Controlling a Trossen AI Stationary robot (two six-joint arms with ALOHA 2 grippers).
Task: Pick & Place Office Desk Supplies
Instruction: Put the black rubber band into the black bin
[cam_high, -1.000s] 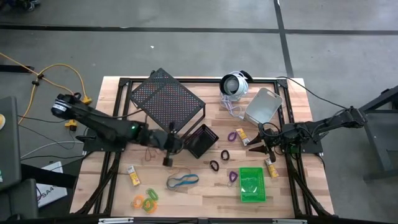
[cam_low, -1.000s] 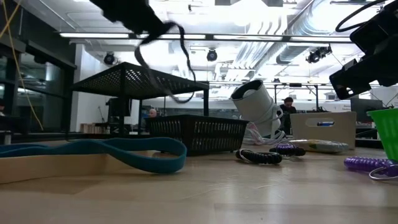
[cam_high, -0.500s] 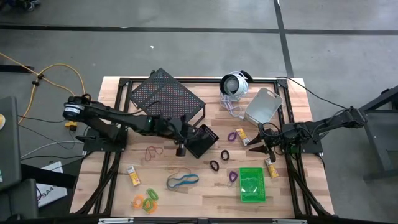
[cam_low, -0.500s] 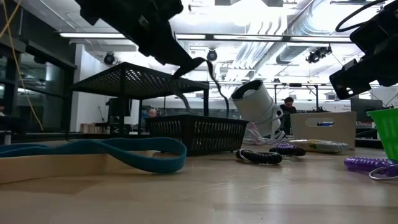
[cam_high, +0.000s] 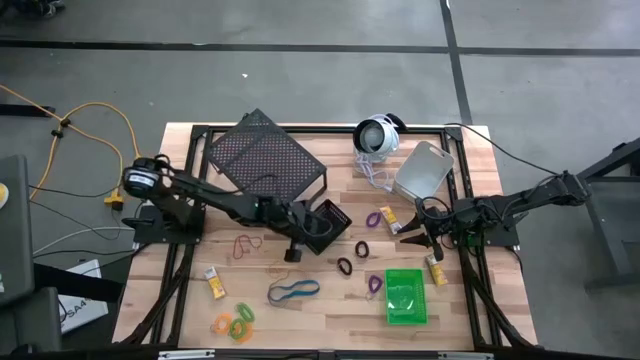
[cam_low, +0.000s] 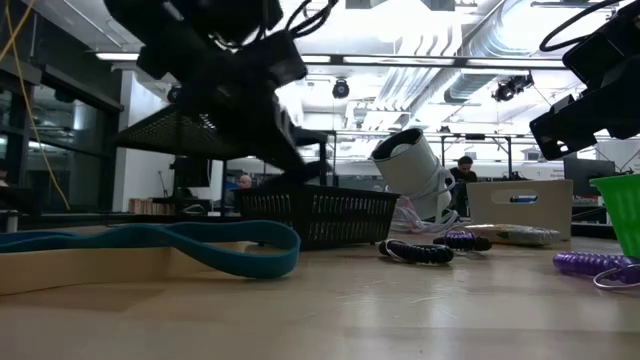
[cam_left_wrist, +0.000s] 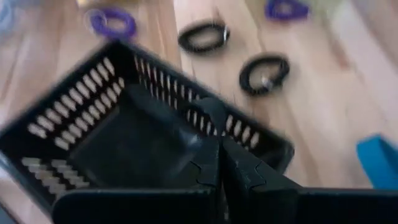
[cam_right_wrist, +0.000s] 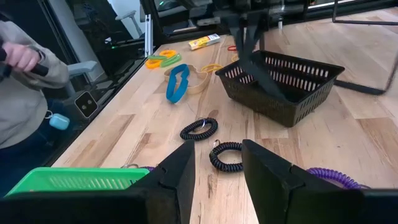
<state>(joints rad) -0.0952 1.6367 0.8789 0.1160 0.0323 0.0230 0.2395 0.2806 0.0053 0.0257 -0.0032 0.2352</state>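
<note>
On the counter's (cam_high: 470, 310) left side most supplies lie loose: a little yellow rectangular piece (cam_high: 213, 282), a cluster of orange and green elastic loops (cam_high: 234, 321), a thin brown loop (cam_high: 246, 243) and a blue elastic band (cam_high: 293, 291). None of them sits in a bin, so I judge the sorting barely begun.

Next along, my left claw (cam_left_wrist: 219, 149) hangs with its fingers pressed together over the small black slotted bin (cam_high: 322, 227). I cannot make out anything pinched between them, nor anything inside the bin.

Further right, two black coiled loops (cam_high: 352, 257) and two purple coiled loops (cam_high: 375, 250) rest on the wood. The green mesh bin (cam_high: 405, 297) and the grey bin (cam_high: 423, 170) look unfilled too.

At the right edge, my right claw (cam_right_wrist: 214, 163) waits with fingers apart, gripping nothing, beside another yellow piece (cam_high: 436, 271).
</note>
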